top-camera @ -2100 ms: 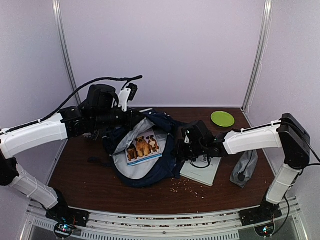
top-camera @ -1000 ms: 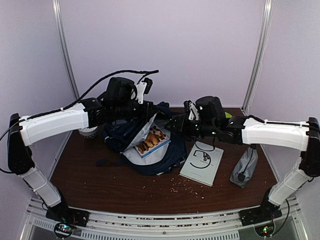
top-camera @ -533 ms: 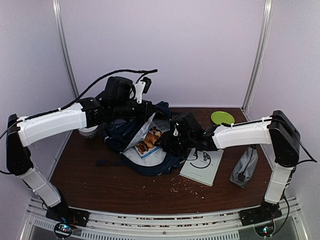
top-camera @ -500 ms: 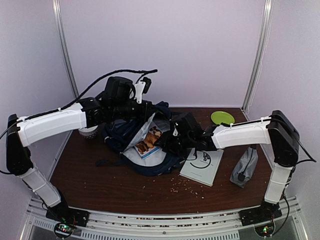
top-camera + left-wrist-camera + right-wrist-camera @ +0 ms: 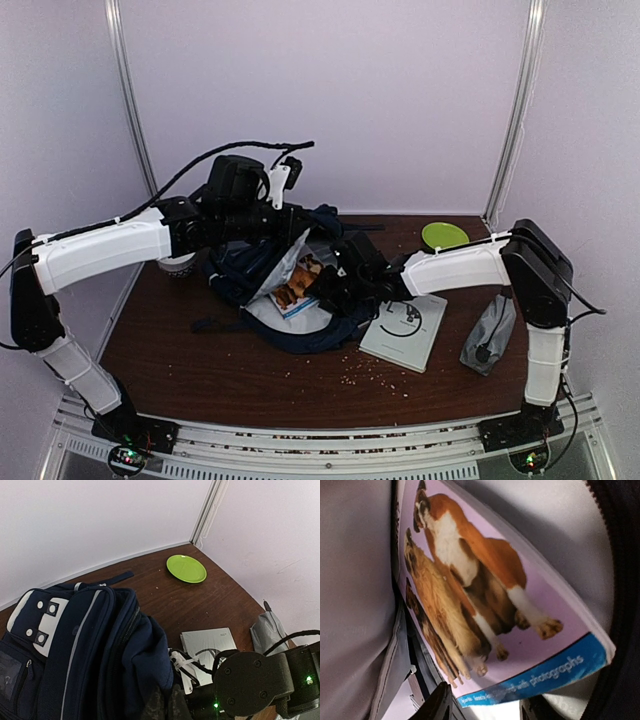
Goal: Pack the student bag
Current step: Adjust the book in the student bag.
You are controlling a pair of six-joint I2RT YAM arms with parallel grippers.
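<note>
Status from our side: the student bag [image 5: 232,278] is slumped on the dark wood table [image 5: 200,380], left of middle and toward the back, mouth open with the light grey lining showing. We see the left gripper [image 5: 165,707] pressed together on a fold of navy fabric at the bag's top edge, holding that edge up off the table. The right gripper [image 5: 485,706] is poked into the opening with its fingers spread. The dog picture book [image 5: 480,605] lies tilted inside against the lining, its blue bottom strip running across the gap between those 2 fingers. We can't tell if either finger actually touches it. Just right of the bag there's 1 pale notebook [image 5: 403,330], then a small grey pouch [image 5: 488,335] near the right edge. We also see a green plate [image 5: 445,236] in the back right corner and crumbs [image 5: 370,375] scattered in front.
</note>
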